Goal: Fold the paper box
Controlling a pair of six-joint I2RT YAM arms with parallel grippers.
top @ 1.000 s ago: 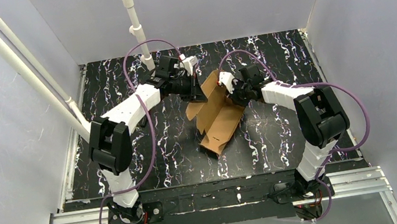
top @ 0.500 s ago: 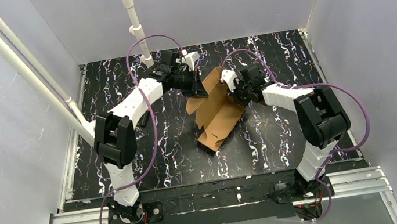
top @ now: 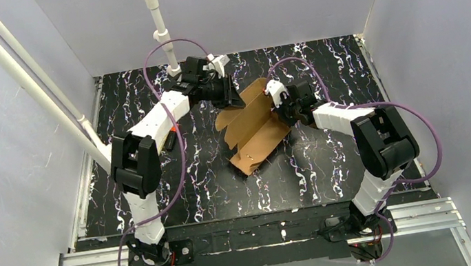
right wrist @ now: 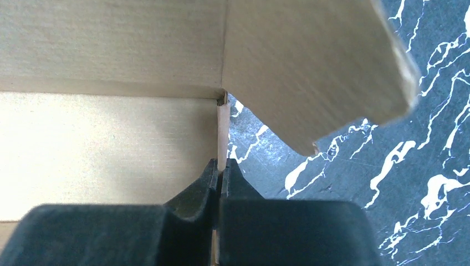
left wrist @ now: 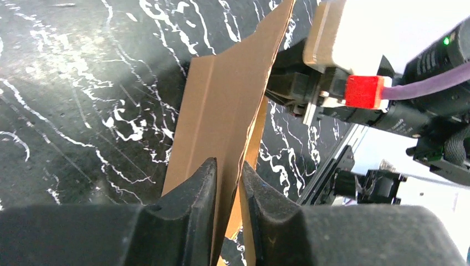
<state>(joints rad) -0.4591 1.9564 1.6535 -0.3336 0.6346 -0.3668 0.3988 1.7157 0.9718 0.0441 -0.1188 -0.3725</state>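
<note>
We see the paper box (top: 250, 131) in plain brown cardboard, paler tan on the faces that show in the right wrist view. The table (top: 320, 65) is black, veined with white marble streaks and faint blue flecks. The left arm (top: 154, 120) and right arm (top: 341, 114) are white with black joints, and purple cables (top: 181, 161) loop from them. The left pincer (left wrist: 228, 166) and right pincer (right wrist: 221, 169) are matte black. We note a red plug (left wrist: 364, 91) and a small green light (left wrist: 446, 41). The walls (top: 456, 39) are pale grey-lilac, the pipe (top: 158, 25) is white and the rail (top: 91, 264) is silver.

Black marbled table (top: 334, 161), white pipe (top: 158, 25)
</note>
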